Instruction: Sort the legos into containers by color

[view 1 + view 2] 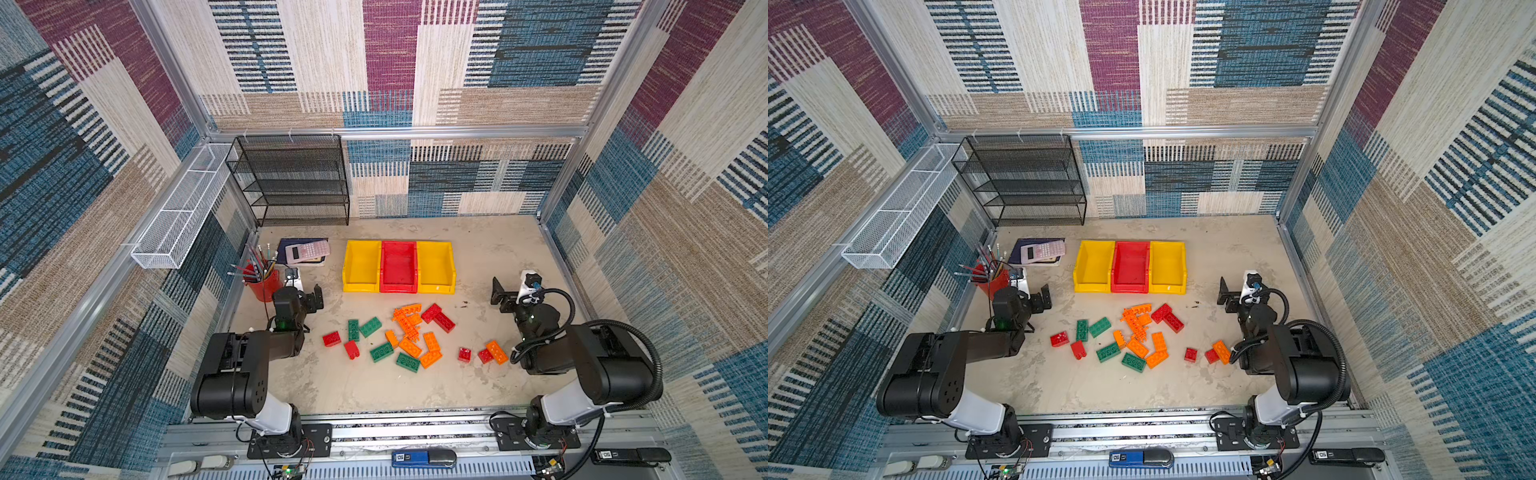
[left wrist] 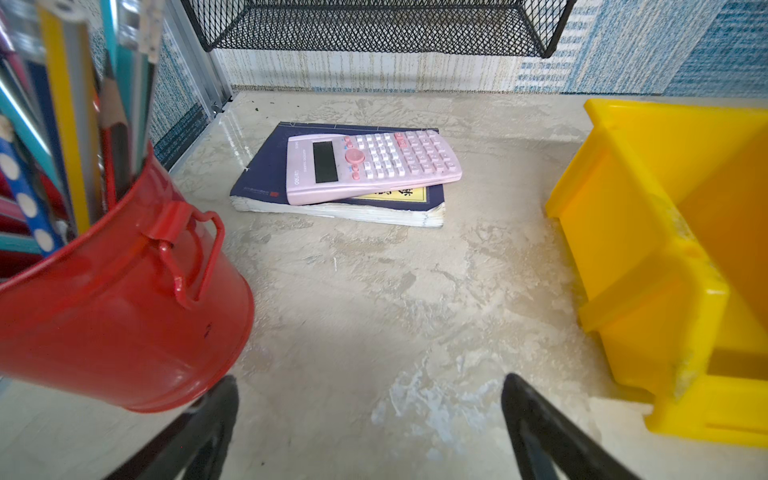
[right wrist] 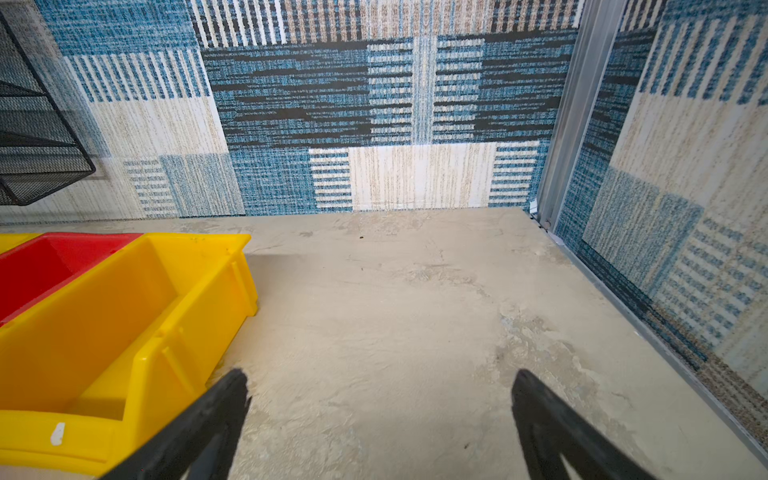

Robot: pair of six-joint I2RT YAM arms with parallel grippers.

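Note:
Red, orange and green legos lie scattered mid-table in both top views: an orange heap (image 1: 409, 322), green bricks (image 1: 370, 327), red bricks (image 1: 438, 318), and a small red (image 1: 464, 354) and an orange one (image 1: 496, 352) to the right. Behind them stand three containers side by side, yellow (image 1: 361, 266), red (image 1: 398, 266) and yellow (image 1: 435, 266), all empty. My left gripper (image 1: 312, 298) (image 2: 370, 386) hovers open left of the bins, over bare table. My right gripper (image 1: 500, 297) (image 3: 380, 376) is open to their right, with nothing between its fingers.
A red pencil cup (image 1: 264, 284) (image 2: 124, 311) stands close beside my left gripper. A pink calculator (image 2: 370, 166) rests on a dark book (image 2: 266, 166) behind it. A black mesh rack (image 1: 291, 178) fills the back left corner, and a white wire basket (image 1: 183, 208) hangs on the left wall.

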